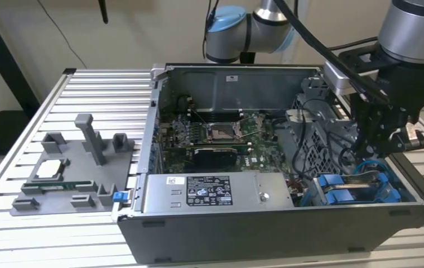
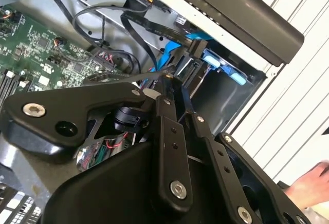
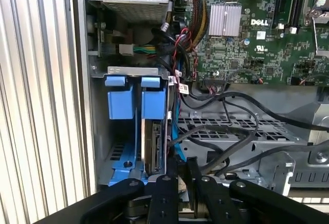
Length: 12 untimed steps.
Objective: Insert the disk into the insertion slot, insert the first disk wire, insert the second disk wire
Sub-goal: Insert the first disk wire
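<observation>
**Clerk:** Item one, the tool?

**Arm:** My tool (image 1: 367, 161), lowered into the open computer case (image 1: 271, 237) at the exterior view's right, over the drive cage. Fingers (image 3: 165, 193) drawn close together, with a narrow gap between them. A blue wire (image 3: 175, 134) runs down to their tips. Whether I have hold of it, I cannot tell.

**Clerk:** Item two, the disk?

**Arm:** Disk (image 3: 154, 149), dark, standing on edge, seated in the insertion slot (image 3: 131, 71). It sits beneath the blue carrier tab (image 3: 154, 100) nearer the motherboard (image 3: 247, 39). A second blue tab (image 3: 120, 100) is just beside the first. My fingertips are just beside the disk's near end.

**Clerk:** Other wires?

**Arm:** Black cables (image 3: 231, 131), several, looping over the perforated cage wall beside the slot.

**Clerk:** Remainder?

**Arm:** Power supply (image 1: 212, 192), labelled, along the case front. Grey fixture tray (image 1: 85, 170) on the slatted tabletop (image 1: 85, 240), at the exterior view's left, carrying a processor (image 1: 51, 169) and a memory stick (image 1: 59, 185). One person's hand (image 2: 308, 185), outside the case, over the slats.
</observation>
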{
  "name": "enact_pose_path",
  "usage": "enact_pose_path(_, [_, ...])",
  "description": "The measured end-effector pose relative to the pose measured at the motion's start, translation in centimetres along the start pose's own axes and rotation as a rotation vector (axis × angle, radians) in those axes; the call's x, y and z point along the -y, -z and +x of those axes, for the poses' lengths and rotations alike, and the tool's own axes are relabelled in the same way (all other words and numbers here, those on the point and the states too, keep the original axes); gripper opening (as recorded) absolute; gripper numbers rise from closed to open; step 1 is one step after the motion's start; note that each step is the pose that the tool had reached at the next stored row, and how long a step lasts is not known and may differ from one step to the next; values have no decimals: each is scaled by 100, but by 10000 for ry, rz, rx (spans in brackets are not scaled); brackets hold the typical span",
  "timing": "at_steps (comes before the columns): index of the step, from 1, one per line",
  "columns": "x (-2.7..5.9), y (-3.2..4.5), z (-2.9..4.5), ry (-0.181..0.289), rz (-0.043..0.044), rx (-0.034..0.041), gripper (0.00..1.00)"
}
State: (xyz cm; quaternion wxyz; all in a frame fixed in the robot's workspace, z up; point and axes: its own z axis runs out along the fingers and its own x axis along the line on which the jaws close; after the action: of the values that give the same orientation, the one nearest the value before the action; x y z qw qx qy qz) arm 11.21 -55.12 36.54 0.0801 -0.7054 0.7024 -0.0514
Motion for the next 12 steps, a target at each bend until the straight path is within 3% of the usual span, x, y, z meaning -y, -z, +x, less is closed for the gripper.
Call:
enact_pose_path(2, [10,-18,9,-3,-72,-4,0])
enact_pose_path(6, [47,-46,34,-14,-315,-1,0])
enact_pose_path(12, [94,-59,111,-18,-406,2,0])
